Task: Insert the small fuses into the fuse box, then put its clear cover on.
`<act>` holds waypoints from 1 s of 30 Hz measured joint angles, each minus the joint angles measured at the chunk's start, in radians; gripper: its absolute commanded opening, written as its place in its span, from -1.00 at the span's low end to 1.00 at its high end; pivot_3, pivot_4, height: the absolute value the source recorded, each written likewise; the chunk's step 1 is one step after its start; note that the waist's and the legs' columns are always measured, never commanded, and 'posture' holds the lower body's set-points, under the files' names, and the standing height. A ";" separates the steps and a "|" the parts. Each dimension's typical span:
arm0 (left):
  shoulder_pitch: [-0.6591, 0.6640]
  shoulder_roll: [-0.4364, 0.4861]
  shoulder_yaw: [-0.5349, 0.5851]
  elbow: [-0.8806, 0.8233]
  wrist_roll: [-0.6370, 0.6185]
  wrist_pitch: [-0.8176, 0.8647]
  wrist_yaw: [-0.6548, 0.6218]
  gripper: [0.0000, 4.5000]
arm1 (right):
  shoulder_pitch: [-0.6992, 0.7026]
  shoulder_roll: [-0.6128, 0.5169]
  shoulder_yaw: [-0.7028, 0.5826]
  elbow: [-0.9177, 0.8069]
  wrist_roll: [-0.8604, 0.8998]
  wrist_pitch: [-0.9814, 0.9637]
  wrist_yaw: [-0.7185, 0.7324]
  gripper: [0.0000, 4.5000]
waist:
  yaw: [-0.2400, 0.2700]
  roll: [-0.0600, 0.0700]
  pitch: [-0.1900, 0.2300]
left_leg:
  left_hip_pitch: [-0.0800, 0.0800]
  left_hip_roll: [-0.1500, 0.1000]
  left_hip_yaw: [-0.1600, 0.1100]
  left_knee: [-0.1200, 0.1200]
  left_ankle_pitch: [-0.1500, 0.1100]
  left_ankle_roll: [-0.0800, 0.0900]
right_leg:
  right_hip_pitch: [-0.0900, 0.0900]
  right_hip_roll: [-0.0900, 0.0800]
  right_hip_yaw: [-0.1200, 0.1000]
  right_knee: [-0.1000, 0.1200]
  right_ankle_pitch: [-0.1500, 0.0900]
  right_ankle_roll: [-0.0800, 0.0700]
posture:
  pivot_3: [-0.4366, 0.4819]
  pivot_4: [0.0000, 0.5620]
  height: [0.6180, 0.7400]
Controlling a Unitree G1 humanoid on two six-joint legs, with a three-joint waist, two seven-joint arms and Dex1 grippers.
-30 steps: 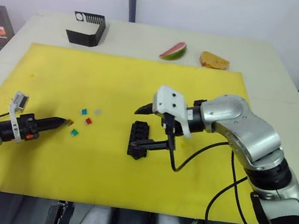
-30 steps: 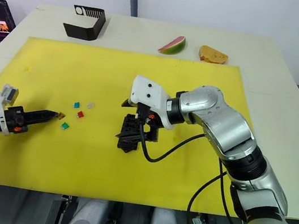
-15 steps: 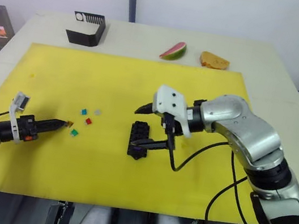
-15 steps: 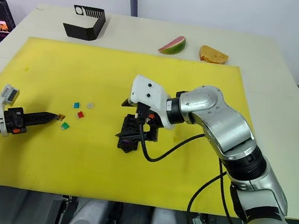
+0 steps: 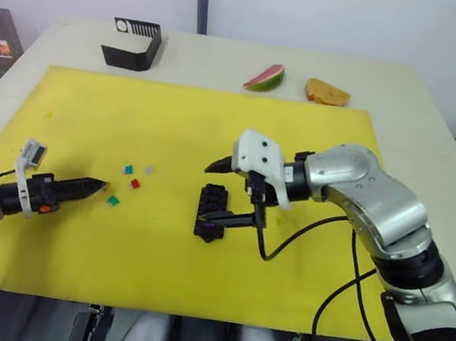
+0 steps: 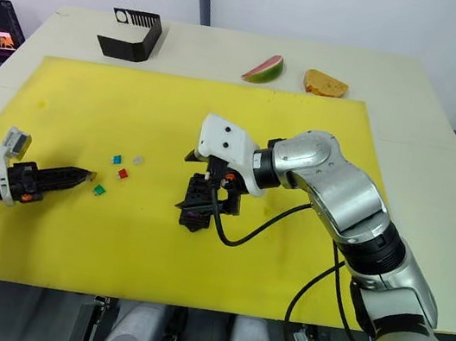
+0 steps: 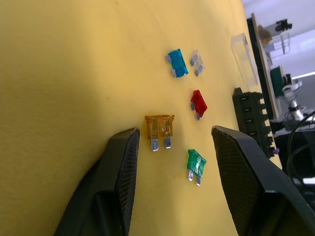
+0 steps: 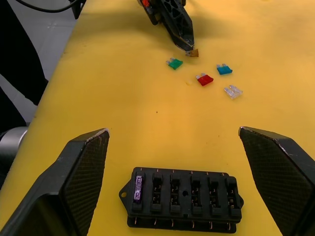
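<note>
The black fuse box (image 5: 211, 211) lies on the yellow mat with a purple fuse (image 8: 138, 187) in one end slot. My right gripper (image 5: 217, 192) hangs open just over the box, one finger on each side. Loose small fuses lie to the left: teal (image 5: 128, 170), pale grey (image 5: 148, 169), red (image 5: 135, 184) and green (image 5: 113, 201). An orange fuse (image 7: 159, 129) rests flat on the mat between the tips of my open left gripper (image 7: 174, 132), untouched by either finger. The clear cover (image 7: 244, 59) lies on the mat beyond the box's far end.
A black bent bracket (image 5: 133, 43) stands at the table's back left. A watermelon slice (image 5: 265, 77) and a piece of bread (image 5: 327, 92) lie behind the mat (image 5: 303, 139). The mat's right half and front strip are bare.
My left gripper has opened, so its tips now straddle the orange fuse. The right arm and the fuse box have not moved.
</note>
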 measured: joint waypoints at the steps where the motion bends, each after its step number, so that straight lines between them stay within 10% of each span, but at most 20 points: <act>1: 0.000 0.000 0.000 0.008 0.002 -0.003 0.002 -0.30 | 0.000 0.000 0.000 0.000 0.000 0.000 0.000 1.00 | -0.001 0.000 0.000 | 0.000 0.000 0.000 0.000 0.000 0.000 | 0.000 0.000 0.000 0.000 0.000 0.000 | -0.05 -0.47 1.00; 3: 0.005 0.000 0.000 0.015 0.009 -0.017 0.010 -0.70 | 0.001 -0.001 0.000 -0.001 0.000 0.000 0.000 1.00 | -0.002 0.000 0.000 | 0.000 0.000 0.000 0.000 0.000 0.000 | 0.000 0.000 0.000 0.000 0.000 0.000 | -0.05 -0.47 1.00; 30: 0.017 -0.015 0.001 -0.048 0.006 -0.014 0.023 -0.70 | 0.001 0.000 0.015 -0.001 -0.001 -0.019 -0.002 1.00 | 0.003 0.000 0.000 | -0.001 0.000 0.000 0.000 -0.001 0.001 | 0.000 0.000 0.000 -0.001 0.000 0.000 | -0.05 -0.47 1.00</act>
